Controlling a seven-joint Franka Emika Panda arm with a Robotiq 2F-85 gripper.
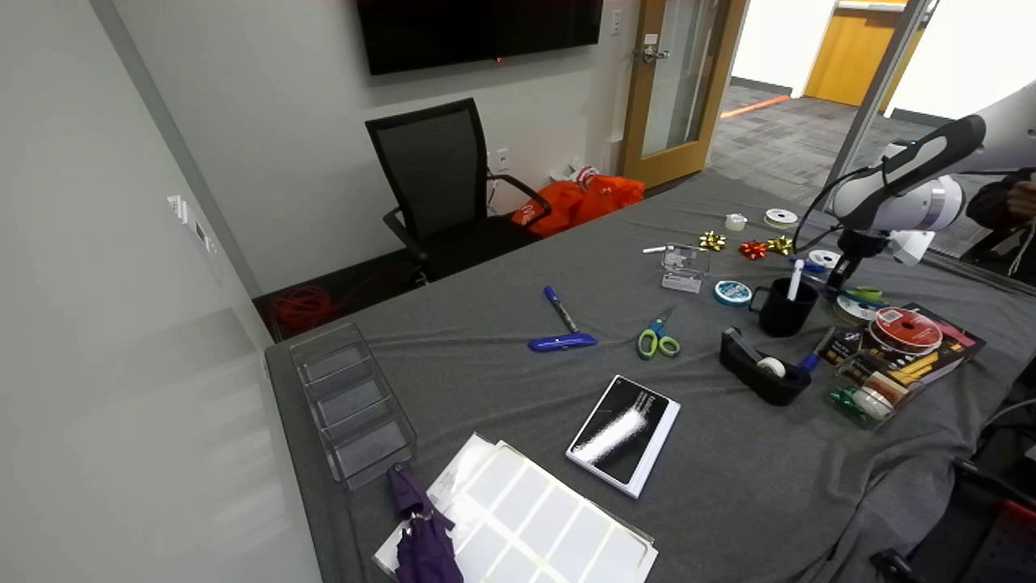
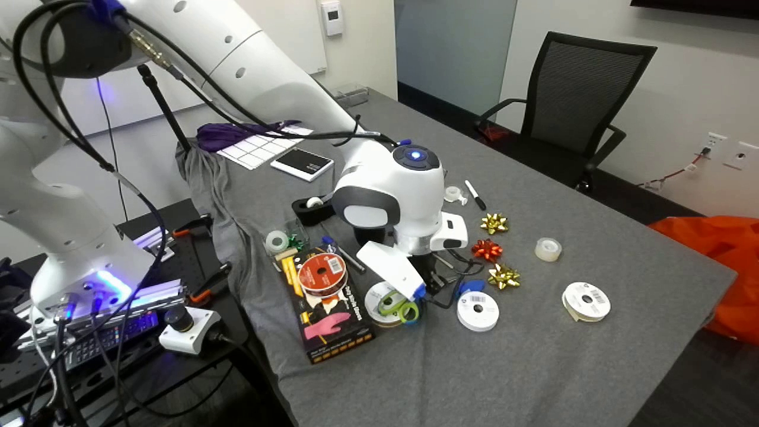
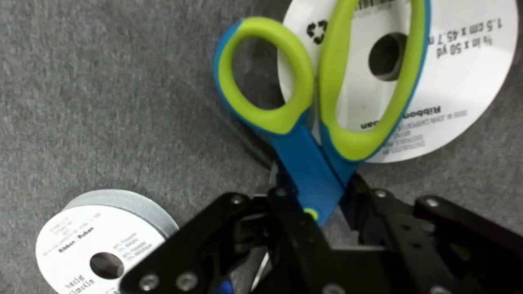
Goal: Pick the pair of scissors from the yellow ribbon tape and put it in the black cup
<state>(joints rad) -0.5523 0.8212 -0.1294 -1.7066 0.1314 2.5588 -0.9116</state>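
Your pincer [image 3: 316, 185] grips the green-and-blue scissors [image 3: 302, 155], their handles over the ribbon spool [image 3: 453, 90].
In the wrist view you have one finger on each side of the blue shank, just past the loops; the right loop lies across the spool's white face, the left one only partly, and whether they touch it you cannot tell. In an exterior view you find the black cup [image 1: 781, 317] upright near the pincer on the grey-clothed surface [image 1: 486, 389], a white marker [image 1: 796, 279] sticking up from it. Near the cup sits a black tape dispenser [image 1: 754, 377]; another pair of scissors [image 1: 657, 327] lies well apart from your pincer.
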